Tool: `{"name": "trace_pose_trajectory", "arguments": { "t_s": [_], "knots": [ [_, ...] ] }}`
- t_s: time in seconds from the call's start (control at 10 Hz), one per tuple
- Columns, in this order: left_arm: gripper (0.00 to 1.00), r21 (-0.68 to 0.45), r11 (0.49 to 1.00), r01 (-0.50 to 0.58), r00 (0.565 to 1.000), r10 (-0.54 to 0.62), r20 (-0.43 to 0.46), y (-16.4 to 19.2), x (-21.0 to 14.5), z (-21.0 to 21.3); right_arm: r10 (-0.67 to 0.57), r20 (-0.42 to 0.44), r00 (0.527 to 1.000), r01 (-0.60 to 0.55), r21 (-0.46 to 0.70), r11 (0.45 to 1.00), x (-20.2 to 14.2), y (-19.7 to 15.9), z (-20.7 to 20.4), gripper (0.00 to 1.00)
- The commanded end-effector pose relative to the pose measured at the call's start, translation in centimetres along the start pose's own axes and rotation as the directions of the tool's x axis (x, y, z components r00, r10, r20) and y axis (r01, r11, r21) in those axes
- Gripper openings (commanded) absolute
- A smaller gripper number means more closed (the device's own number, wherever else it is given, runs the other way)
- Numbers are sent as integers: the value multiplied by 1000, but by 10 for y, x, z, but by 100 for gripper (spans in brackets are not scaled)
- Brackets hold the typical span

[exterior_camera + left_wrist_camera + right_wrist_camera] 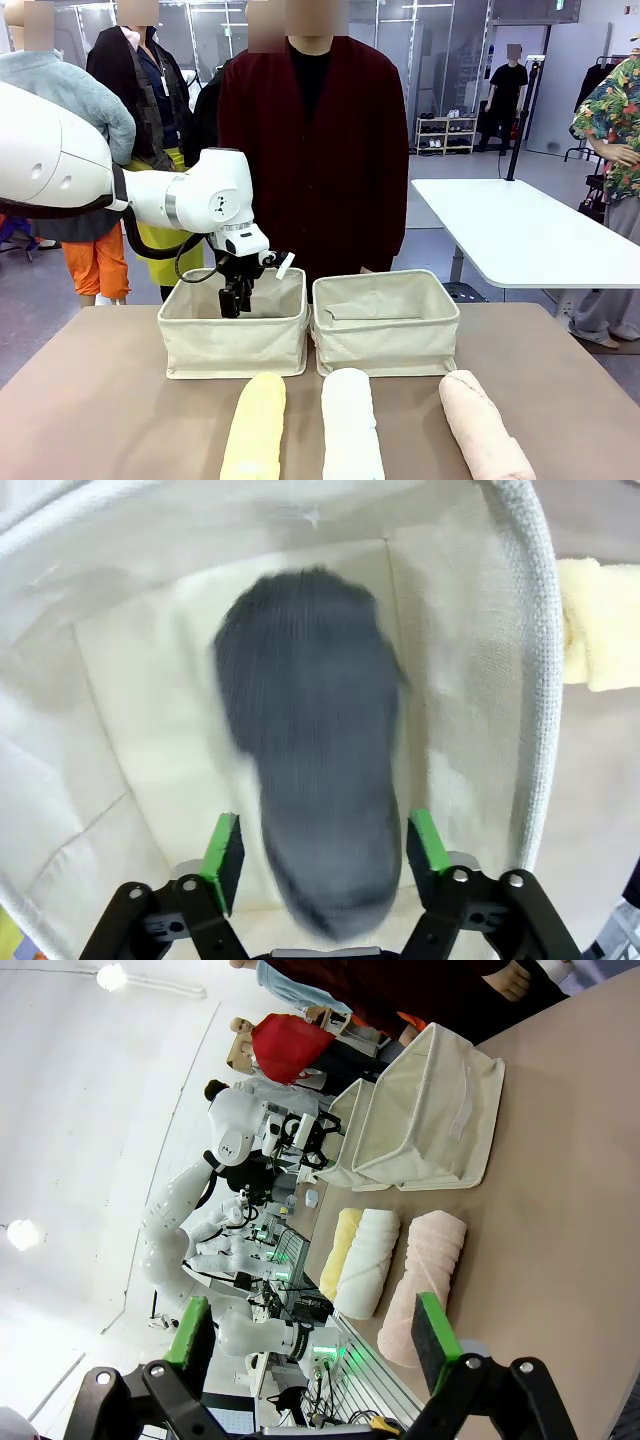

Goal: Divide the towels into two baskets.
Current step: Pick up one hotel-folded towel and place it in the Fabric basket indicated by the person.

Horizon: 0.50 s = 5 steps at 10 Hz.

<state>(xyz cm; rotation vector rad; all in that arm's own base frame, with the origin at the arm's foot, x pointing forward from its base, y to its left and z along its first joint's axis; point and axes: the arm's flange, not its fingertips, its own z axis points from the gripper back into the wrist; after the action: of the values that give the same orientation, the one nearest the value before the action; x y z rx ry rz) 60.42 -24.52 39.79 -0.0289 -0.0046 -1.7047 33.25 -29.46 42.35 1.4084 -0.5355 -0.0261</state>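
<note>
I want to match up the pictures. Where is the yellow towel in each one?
Front view: yellow towel at the bottom, left of centre, in front of the left basket.
Left wrist view: yellow towel at the right edge, outside the left basket rim.
Right wrist view: yellow towel in the middle, leftmost of three rolls, near the left basket.
Shared landmark: the left basket.

On the table point(100, 400), the left basket point(232, 345) and right basket point(386, 340) sit side by side, a fourth towel point(310, 780) inside the left basket, with the left towel point(255, 428), middle towel point(351, 425) and right towel point(484, 425) in a row before them.
</note>
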Motion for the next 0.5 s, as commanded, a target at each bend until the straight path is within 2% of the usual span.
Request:
{"name": "trace_pose_trajectory", "arguments": {
  "t_s": [0.0,0.2,0.3,0.4],
  "knots": [
    [100,11,999,-39,999,39,0,-3,-1,13,0,4,1000,0,5,1000,0,5,1,100],
    [100,42,995,-91,996,91,6,-15,-2,21,0,4,1000,0,5,1000,0,5,1,100],
    [100,17,999,-33,999,33,4,0,2,10,0,4,1000,0,5,1000,0,5,1,100],
    [100,17,999,-33,999,33,4,0,2,10,0,4,1000,0,5,1000,0,5,1,100]
  ]
}}
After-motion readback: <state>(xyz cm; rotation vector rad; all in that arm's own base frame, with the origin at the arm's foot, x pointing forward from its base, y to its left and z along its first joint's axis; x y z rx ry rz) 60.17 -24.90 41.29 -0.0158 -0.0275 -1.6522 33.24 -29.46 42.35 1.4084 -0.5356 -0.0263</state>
